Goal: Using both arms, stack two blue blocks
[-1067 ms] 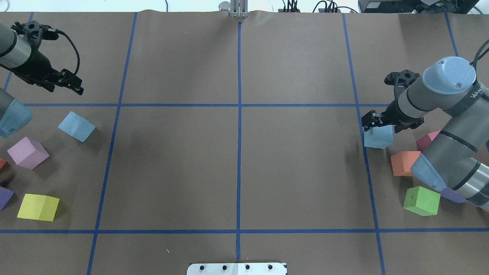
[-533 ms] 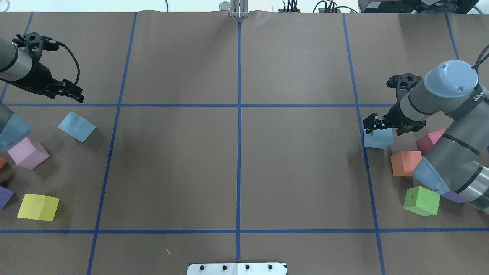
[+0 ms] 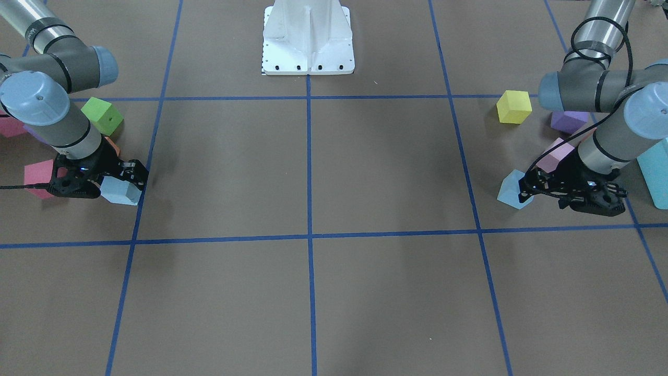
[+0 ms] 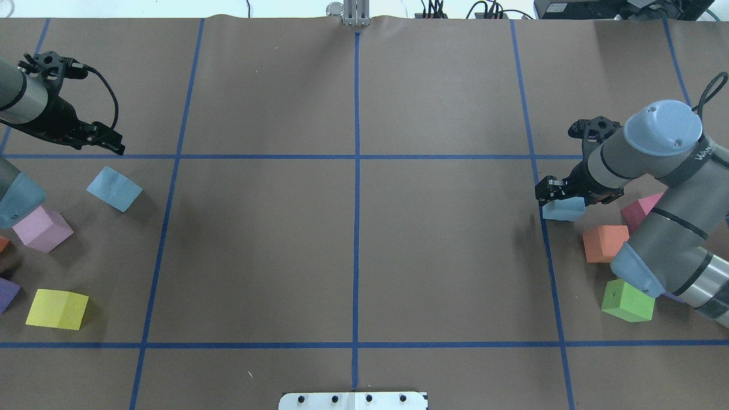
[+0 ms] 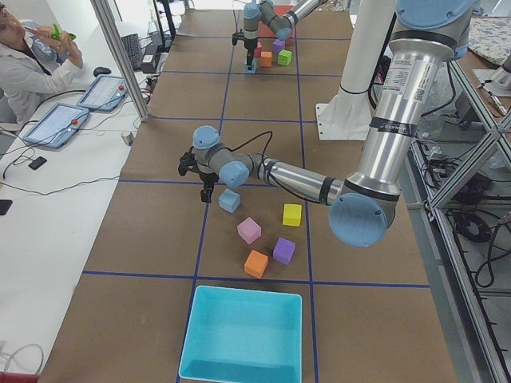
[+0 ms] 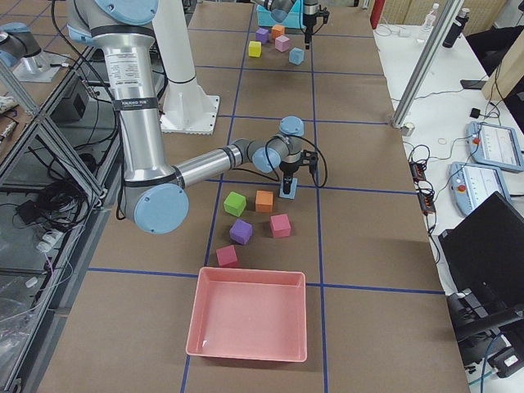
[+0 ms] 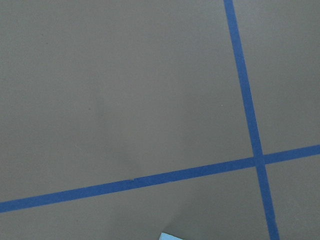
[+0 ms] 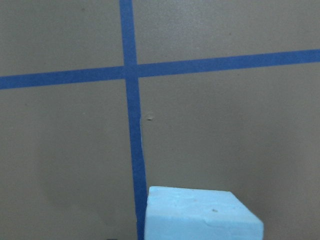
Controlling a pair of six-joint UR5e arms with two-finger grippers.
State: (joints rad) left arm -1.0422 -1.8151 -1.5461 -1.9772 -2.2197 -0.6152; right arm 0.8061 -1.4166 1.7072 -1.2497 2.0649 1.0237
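Observation:
One pale blue block [image 4: 114, 189] lies on the table's left side and also shows in the front-facing view [image 3: 510, 194]. My left gripper [image 4: 118, 145] is open and empty just beyond it, a little above the table; only a corner of the block [image 7: 170, 236] shows in the left wrist view. The other blue block [image 4: 562, 210] lies on the right side. My right gripper [image 4: 569, 193] is open and low over it, with its fingers either side of the block. That block fills the bottom of the right wrist view [image 8: 200, 212].
Pink [image 4: 42, 228], yellow [image 4: 57, 308] and purple [image 4: 7, 293] cubes lie near the left block. Orange [image 4: 605, 243], green [image 4: 629, 300] and magenta [image 4: 641, 209] cubes lie near the right one. A turquoise bin [image 5: 243, 335] and a pink bin [image 6: 250, 323] stand at the table's ends.
My right gripper has come down over the right blue block. My left gripper has shifted a little lower, towards the left blue block. No block has moved.

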